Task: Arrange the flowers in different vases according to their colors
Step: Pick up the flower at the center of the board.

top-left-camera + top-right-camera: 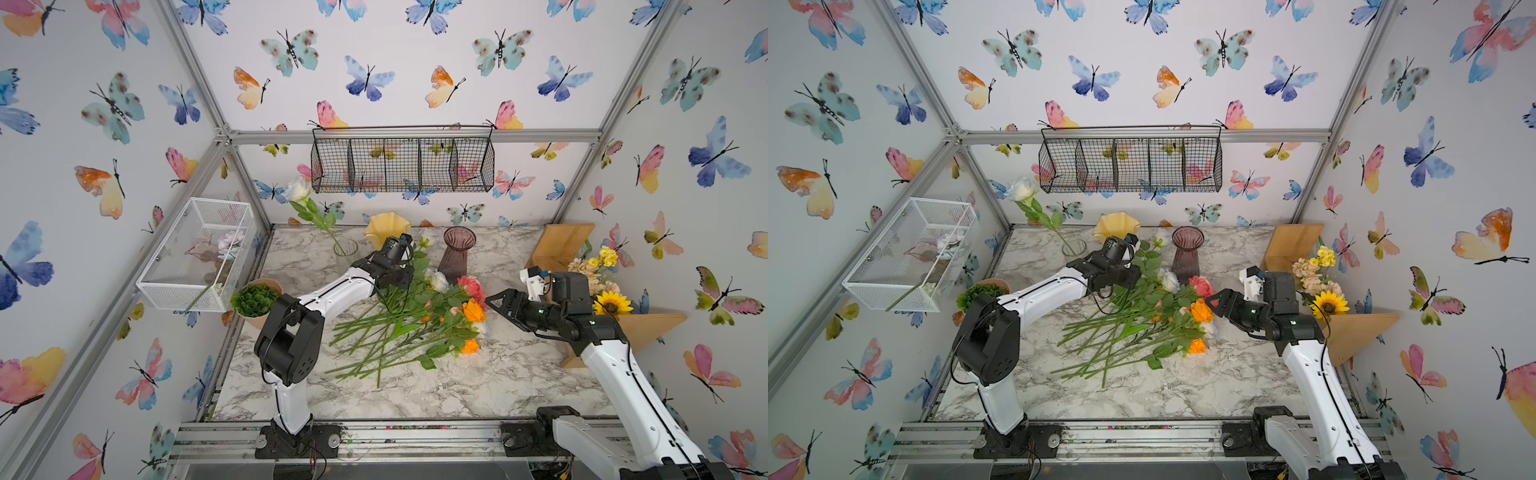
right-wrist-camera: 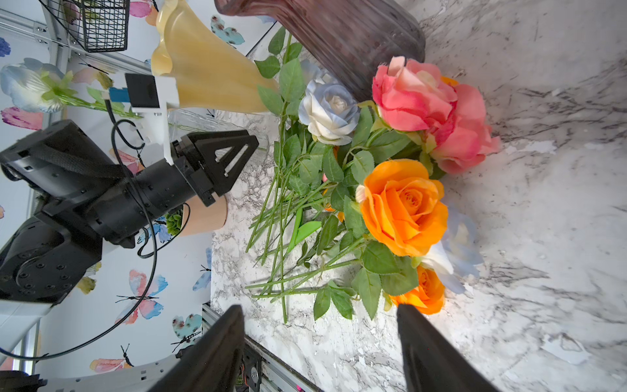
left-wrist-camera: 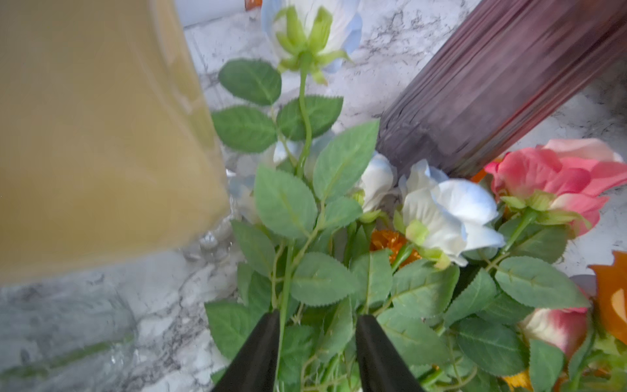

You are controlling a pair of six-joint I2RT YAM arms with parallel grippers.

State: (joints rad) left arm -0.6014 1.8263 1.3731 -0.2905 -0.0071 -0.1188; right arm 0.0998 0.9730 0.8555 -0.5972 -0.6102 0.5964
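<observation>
- A marbled white-and-grey tabletop (image 1: 457, 386) is enclosed by walls papered with watercolour butterflies and edged with aluminium bars.
- A black wire basket (image 1: 402, 164) is hung on the back wall, and a white mesh basket (image 1: 195, 253) is fixed to the left wall.
- The flowers (image 1: 415, 320) are heaped mid-tabletop, with green stems fanned toward the left arm's base. Pale-blue, pink and orange heads are turned toward the right arm.
- One white rose (image 1: 298, 189) is stood, leaning, in the clear glass vase (image 1: 345, 253) at the back. The yellow vase (image 1: 387, 228) and the purple vase (image 1: 455, 253) are set beside it.
- The left claw (image 3: 319, 339) is held over the heap's leaves. Its jaws are partly apart, and a stem and leaves are seen between them unpinched.
- The right claw (image 2: 320, 325) is spread wide and unloaded, near the orange roses.
</observation>
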